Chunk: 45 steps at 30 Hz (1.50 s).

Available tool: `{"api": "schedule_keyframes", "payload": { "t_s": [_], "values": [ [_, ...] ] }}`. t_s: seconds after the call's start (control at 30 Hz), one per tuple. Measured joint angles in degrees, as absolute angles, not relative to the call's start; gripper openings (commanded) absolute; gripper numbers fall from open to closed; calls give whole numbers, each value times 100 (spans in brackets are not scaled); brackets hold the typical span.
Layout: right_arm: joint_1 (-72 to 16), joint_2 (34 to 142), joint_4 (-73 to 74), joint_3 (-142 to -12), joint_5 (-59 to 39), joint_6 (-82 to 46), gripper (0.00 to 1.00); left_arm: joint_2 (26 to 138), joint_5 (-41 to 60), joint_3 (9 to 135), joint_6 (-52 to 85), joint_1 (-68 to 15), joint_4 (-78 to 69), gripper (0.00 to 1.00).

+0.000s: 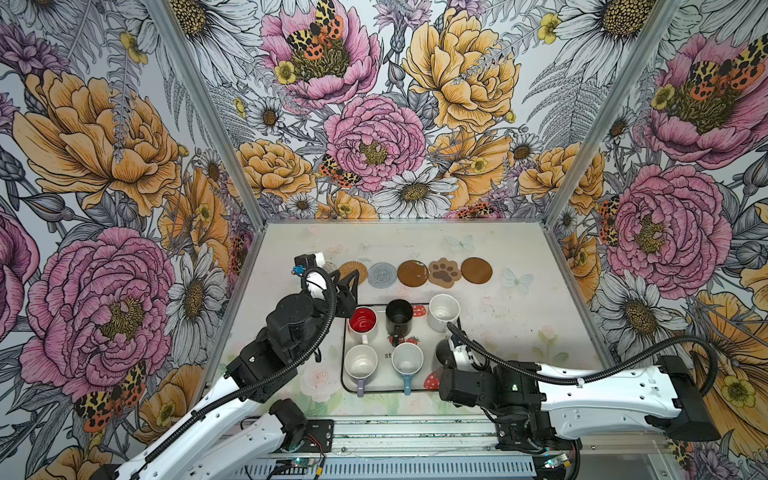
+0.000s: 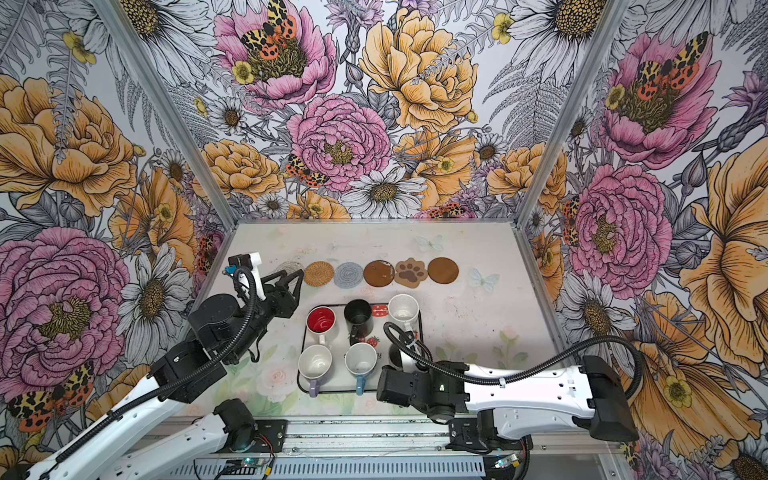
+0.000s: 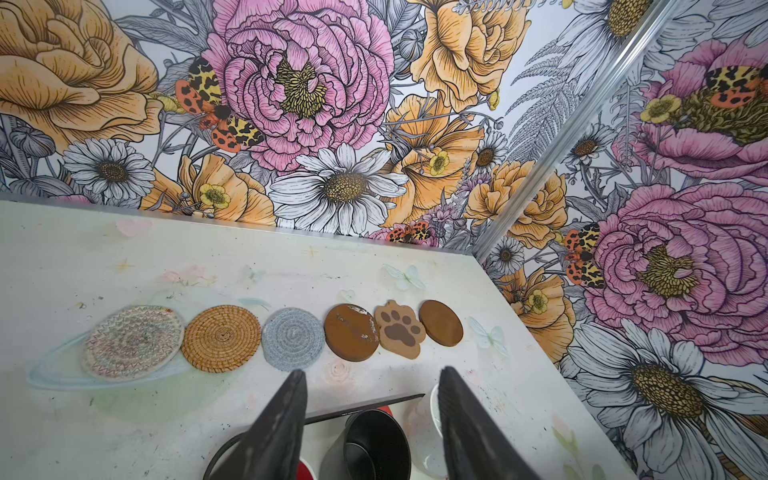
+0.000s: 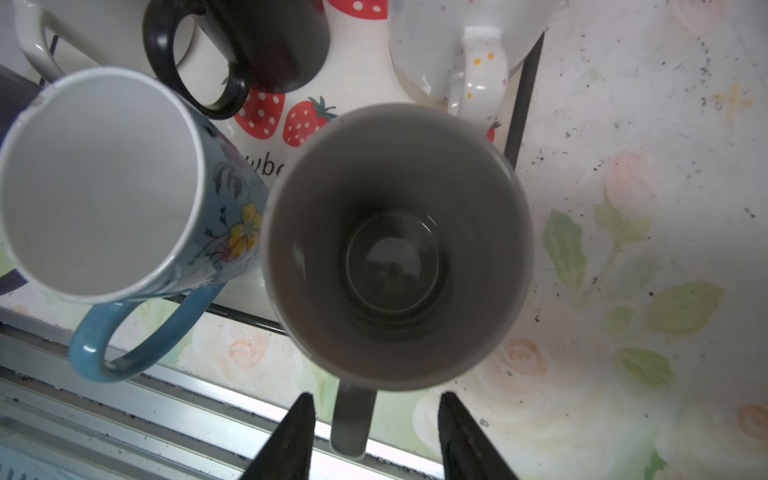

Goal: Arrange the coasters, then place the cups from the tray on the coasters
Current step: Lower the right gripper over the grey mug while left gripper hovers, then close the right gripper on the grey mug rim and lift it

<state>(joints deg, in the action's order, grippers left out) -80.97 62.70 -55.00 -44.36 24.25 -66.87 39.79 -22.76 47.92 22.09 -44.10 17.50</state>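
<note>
1. Right end effector [image 4: 376,395], jaws apart and empty, straddles the handle [image 4: 351,419] of the grey cup [image 4: 395,249], lower right of the tray [image 1: 385,374]; an off-centre pinch may swing it into the blue cup [image 4: 99,183].
2. Left end effector [image 3: 372,370], apart and empty, hovers near the black cup [image 3: 374,440]; coasters [image 1: 382,274] lie in a row above the tray in a top view.

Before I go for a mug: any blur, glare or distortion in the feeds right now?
Right wrist view: grey mug fills the frame, rim soft, rail beneath blown out. Left wrist view: coasters sharp, pincer fingers blurred up close, glare patches on one brown disc. Both top views: evenly lit and sharp, walls splayed by the wide lens.
</note>
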Motion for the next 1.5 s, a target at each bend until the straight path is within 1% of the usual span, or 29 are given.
{"api": "schedule_keyframes", "payload": {
  "t_s": [0.53, 1.3, 1.4, 1.5],
  "values": [
    [-7898, 6283, -5002, -4095, 2392, -6705, 46, 4049, -2276, 4724, 2200, -4410, 1645, 54],
    [-7614, 6643, -4574, -3909, 2088, -6637, 40, 4104, -2298, 4718, 2097, -4410, 1638, 54],
    [-7603, 6685, -4550, -3905, 2071, -6637, 37, 4104, -2298, 4713, 2097, -4410, 1638, 55],
    [-7603, 6696, -4534, -3905, 2064, -6626, 29, 4104, -2303, 4713, 2097, -4410, 1638, 54]
  ]
}}
